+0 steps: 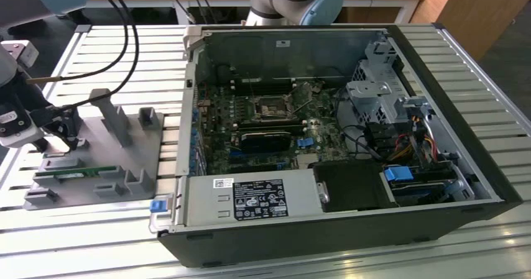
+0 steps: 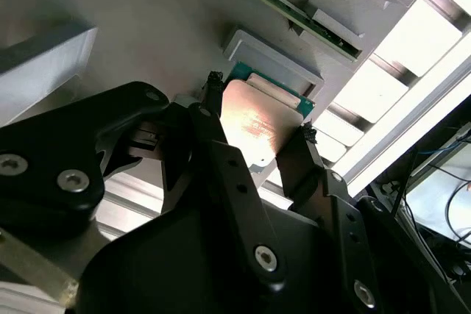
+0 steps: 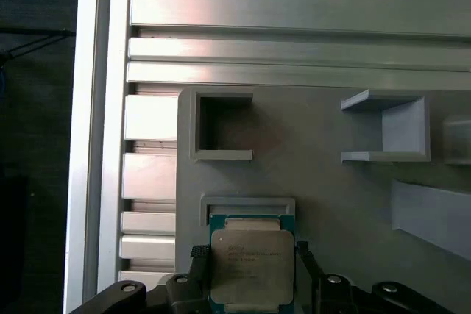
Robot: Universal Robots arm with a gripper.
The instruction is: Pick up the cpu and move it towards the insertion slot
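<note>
– Over at the exterior view's left, where is the gripper (image 1: 64, 136)?

– Low over the grey holder (image 1: 124, 151), which lies on the slatted table (image 1: 83, 229). It is at the holder's edge on the exterior view's left.

– Has it got the cpu (image 3: 252, 273)?

– In both wrist views its 2 black fingers (image 3: 197, 259) are closed against 2 opposite edges of the cpu, and the silvery lid shows between them. The cpu's green rim lies at a grey bracket (image 3: 249, 202) of the holder. I cannot tell whether it has left the holder's surface.

– What else is around it?

– In the first wrist view 1 open square pocket (image 3: 221, 126) sits just past the bracket. In the exterior view a thin green memory stick (image 1: 76, 174) lies in the holder near the gripper. 2 grey posts (image 1: 112, 114) stand upright on the holder. Black cables (image 1: 124, 36) hang down toward the gripper.

– And the slot (image 1: 270, 108)?

– Inside the open case (image 1: 332, 238), on the green board (image 1: 220, 111), well apart from the cpu. It has a metal frame around a dark centre. A long black card (image 1: 265, 141) lies just below it in the exterior view, and a labelled power supply (image 1: 249, 198) lies lower again.

– Anything in the way?

– The case's pale side wall (image 1: 191, 105) rises between holder and slot. The posts stand between the gripper and that wall.
</note>
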